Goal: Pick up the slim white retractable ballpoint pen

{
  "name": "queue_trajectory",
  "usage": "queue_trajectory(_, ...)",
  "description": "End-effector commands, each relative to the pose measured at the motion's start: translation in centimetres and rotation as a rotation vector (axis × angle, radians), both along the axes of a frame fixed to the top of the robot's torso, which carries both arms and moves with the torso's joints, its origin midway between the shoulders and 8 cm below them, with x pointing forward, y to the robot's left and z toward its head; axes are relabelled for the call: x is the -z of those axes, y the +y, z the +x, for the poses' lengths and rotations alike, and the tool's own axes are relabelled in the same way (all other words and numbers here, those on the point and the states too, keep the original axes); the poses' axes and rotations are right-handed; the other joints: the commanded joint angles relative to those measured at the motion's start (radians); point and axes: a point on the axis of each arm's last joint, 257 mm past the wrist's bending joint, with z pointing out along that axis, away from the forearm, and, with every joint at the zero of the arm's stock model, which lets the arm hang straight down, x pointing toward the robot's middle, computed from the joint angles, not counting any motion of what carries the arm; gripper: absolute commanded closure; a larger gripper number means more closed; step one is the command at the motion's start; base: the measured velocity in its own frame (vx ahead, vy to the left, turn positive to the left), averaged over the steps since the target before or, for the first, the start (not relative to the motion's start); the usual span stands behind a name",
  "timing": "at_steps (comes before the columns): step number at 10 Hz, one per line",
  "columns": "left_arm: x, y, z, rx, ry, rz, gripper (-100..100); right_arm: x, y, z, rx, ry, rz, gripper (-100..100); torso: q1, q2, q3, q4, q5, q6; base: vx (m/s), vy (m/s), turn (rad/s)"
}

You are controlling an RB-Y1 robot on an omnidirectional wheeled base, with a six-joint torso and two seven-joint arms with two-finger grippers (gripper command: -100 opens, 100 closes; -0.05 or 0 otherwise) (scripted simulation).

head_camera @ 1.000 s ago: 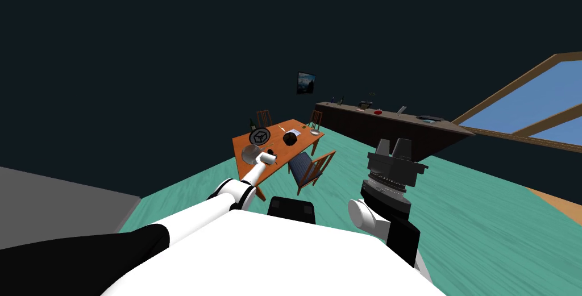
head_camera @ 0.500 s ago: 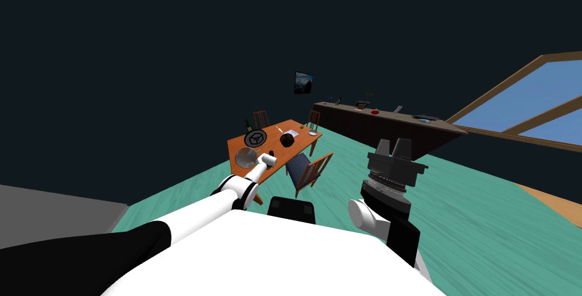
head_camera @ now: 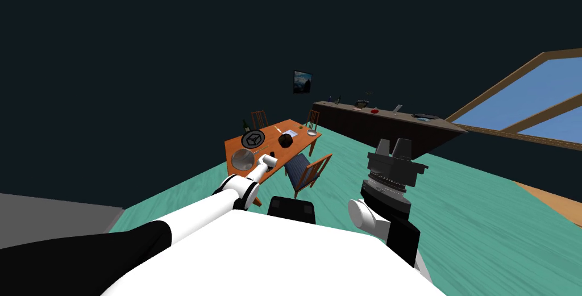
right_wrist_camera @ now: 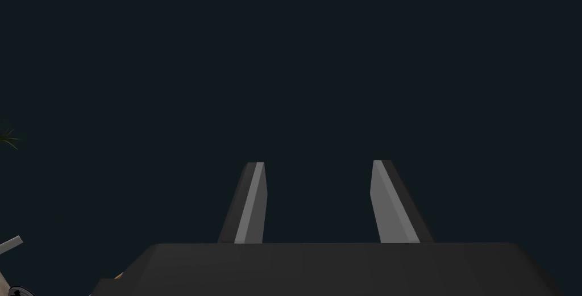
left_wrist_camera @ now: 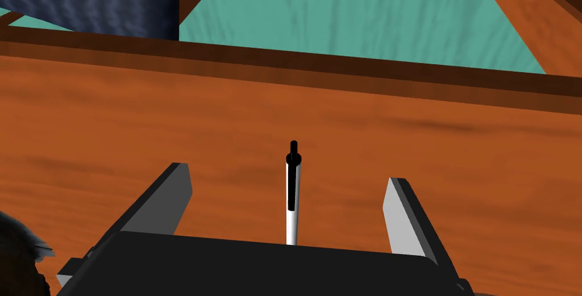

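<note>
The slim white pen (left_wrist_camera: 291, 196), with a black clip and black push button, lies flat on the orange wooden table (left_wrist_camera: 142, 122). My left gripper (left_wrist_camera: 287, 174) hangs open just above it, one finger on each side of the pen and neither touching it. In the head view, the left gripper (head_camera: 269, 159) reaches over the near end of the table (head_camera: 295, 130). My right gripper (head_camera: 396, 146) is held up on the right, away from the table, and stands open (right_wrist_camera: 316, 165) with nothing between its fingers.
On the table are a grey bowl (head_camera: 242, 159), a black disc (head_camera: 253, 138), a dark round object (head_camera: 286, 139) and a bottle (head_camera: 245, 126). A blue-cushioned wooden chair (head_camera: 307, 171) stands at the table's near side. A long dark counter (head_camera: 392, 119) runs behind.
The whole head view has shifted slightly, so my head or base has moved a little. The left arm stays over the table's near end. The right arm has not moved.
</note>
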Motion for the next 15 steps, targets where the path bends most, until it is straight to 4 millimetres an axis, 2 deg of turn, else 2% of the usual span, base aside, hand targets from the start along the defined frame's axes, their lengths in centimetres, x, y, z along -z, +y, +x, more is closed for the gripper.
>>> queue_trajectory(1,1.0,0.4,-0.8,-0.011,0.0,0.0,-100,0.0,0.0,0.0,0.0,0.0,0.0,0,0.0,0.0,0.0,0.0,0.0,0.0,0.031,0.01,-0.08)
queue_trajectory(4,2.4,1.1,-2.2,-0.028,0.0,-0.001,-100,0.0,0.0,0.0,0.0,0.0,0.0,0,0.001,-0.002,-0.001,-0.001,0.0,0.0,0.049,0.016,-0.069)
queue_trajectory(5,2.2,0.9,-1.9,-0.024,0.003,0.0,-100,0.0,0.0,0.0,0.0,0.0,0.0,0,0.002,-0.002,-0.001,-0.001,0.0,0.0,0.003,0.008,-0.016)
queue_trajectory(6,2.2,0.9,-1.9,-0.026,0.001,-0.001,100,0.0,0.0,0.0,0.0,0.0,0.0,0,0.002,-0.001,-0.001,-0.001,0.001,0.0,0.0,0.0,0.0)
queue_trajectory(10,2.2,1.0,-1.9,-0.025,0.002,0.0,100,0.0,0.0,0.0,0.0,0.0,0.0,0,0.002,-0.002,-0.002,-0.001,0.001,0.0,0.0,0.0,0.0)
queue_trajectory(11,2.2,1.0,-1.9,-0.025,0.002,0.0,0,0.0,0.0,0.0,0.0,0.0,0.0,0,0.002,-0.002,-0.002,-0.001,0.001,0.0,0.0,0.0,0.0)
queue_trajectory(12,1.7,0.8,-1.5,-0.02,0.0,0.0,100,0.0,0.0,0.0,0.0,0.0,0.0,0,0.002,-0.002,-0.002,-0.001,0.001,0.0,-0.009,-0.005,0.076)
queue_trajectory(14,0.2,0.1,-0.2,-0.003,0.0,0.0,100,0.0,0.0,0.0,0.0,0.0,0.0,0,0.001,0.0,0.0,0.0,0.001,0.0,-0.047,-0.016,0.093)
queue_trajectory(15,0.6,0.3,-0.5,-0.009,-0.004,-0.001,100,0.0,0.0,0.0,0.0,0.0,0.0,0,0.001,0.001,0.001,0.0,0.001,0.0,-0.025,-0.006,0.015)
